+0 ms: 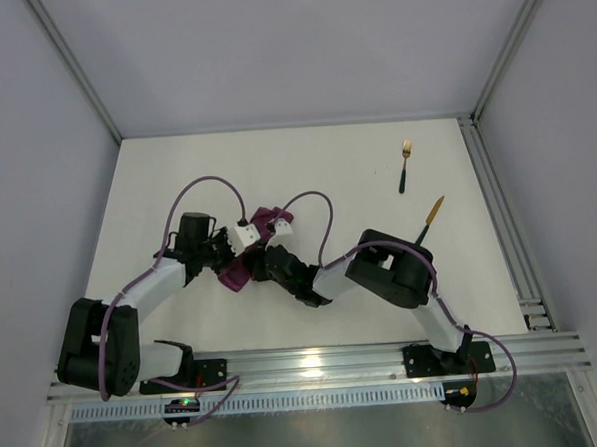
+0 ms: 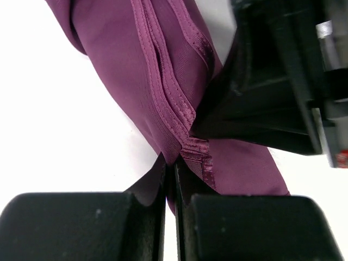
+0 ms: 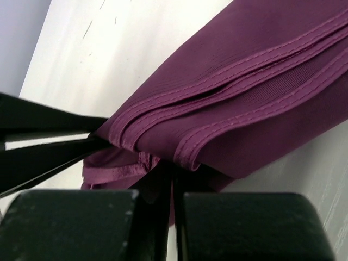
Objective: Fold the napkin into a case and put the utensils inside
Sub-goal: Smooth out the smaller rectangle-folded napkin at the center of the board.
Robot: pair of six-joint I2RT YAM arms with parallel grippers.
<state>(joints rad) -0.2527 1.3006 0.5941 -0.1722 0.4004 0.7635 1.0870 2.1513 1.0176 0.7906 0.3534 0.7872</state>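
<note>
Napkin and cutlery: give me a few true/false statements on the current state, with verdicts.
1. The fork is tucked inside the napkin. False: it lies on the bare table at the far right, apart from the napkin.
2. The left tool and the right tool are both shut on the napkin. True.
3. The napkin is spread out flat as an open square. False: it is folded into several layers, with stitched hems stacked, and bunched between the two tools.
4. The knife lies closer to the right arm than the fork does. True.
5. The knife is gripped by the right tool. False: it lies loose on the table.
</note>
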